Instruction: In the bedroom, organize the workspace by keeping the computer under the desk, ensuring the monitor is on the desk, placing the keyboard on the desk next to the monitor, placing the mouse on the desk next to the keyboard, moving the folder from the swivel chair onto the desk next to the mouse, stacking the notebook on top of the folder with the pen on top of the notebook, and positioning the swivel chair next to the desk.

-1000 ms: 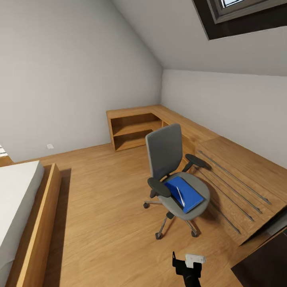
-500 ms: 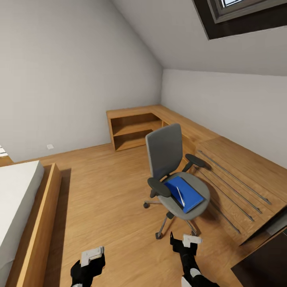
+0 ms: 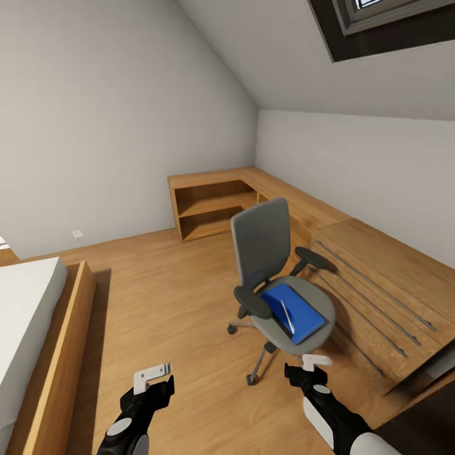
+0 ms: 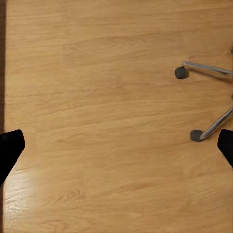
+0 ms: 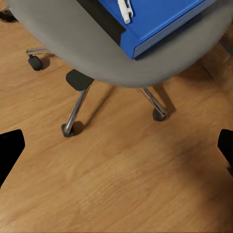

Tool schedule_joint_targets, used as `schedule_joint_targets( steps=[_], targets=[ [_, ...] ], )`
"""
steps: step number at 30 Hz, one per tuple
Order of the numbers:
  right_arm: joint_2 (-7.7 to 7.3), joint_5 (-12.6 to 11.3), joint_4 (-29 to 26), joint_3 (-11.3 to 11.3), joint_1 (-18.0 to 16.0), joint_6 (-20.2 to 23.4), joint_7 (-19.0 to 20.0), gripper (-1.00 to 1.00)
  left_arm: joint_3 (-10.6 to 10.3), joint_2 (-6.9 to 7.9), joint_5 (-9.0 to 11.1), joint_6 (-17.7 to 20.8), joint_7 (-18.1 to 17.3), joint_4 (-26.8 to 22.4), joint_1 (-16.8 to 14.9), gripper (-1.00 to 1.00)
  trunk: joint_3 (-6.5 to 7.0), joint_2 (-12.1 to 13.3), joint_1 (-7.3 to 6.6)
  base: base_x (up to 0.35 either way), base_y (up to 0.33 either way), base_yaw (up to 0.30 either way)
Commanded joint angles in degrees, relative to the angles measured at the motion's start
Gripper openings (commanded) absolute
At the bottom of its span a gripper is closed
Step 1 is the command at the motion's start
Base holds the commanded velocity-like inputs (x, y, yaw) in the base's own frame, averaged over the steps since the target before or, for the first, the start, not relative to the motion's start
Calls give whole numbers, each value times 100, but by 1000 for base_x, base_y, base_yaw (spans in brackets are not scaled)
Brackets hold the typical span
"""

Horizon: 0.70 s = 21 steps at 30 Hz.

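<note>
The swivel chair (image 3: 262, 243), grey with black armrests, stands mid-floor on its chrome base (image 5: 75, 114). On its seat lies the blue folder (image 3: 296, 308), also seen close up as the folder (image 5: 160, 19), with the white pen (image 3: 286, 314) on top; the pen (image 5: 124, 8) shows its tip. My left gripper (image 3: 151, 379) hangs open over bare floor, left of the chair; the left gripper (image 4: 116, 148) has nothing between its fingers. My right gripper (image 3: 309, 366) is open just in front of the seat; the right gripper (image 5: 116, 148) faces the floor below it. Computer, monitor, keyboard, mouse, notebook and desk are out of view.
A light wooden chest (image 3: 379, 278) with long bar handles stands to the right of the chair. A low wooden shelf (image 3: 208, 205) runs along the far wall. A bed (image 3: 28, 328) in a wooden frame lies at the left. Open plank floor (image 3: 170, 297) lies between bed and chair.
Both arms have risen and reached forward: the left gripper came into view, and the right gripper moved up toward the chair seat. The chair and folder have not moved.
</note>
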Motion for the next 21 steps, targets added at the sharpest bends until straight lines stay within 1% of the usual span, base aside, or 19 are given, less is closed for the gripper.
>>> schedule_joint_targets(
  steps=[1,14,21],
  targets=[
    [-7,-56,-6,48,-4,-5,-36,100,-11,-1,60,15,54,-7,-4,100,-6,-4,3,303,-50,0],
    [11,-49,26,74,-5,-4,-24,100,-24,-8,61,8,54,3,-4,100,-6,-4,3,316,-91,0],
    [12,-49,30,83,-5,-4,-22,100,-25,-5,81,14,47,3,-3,100,-6,-4,3,319,-24,0]
  ],
)
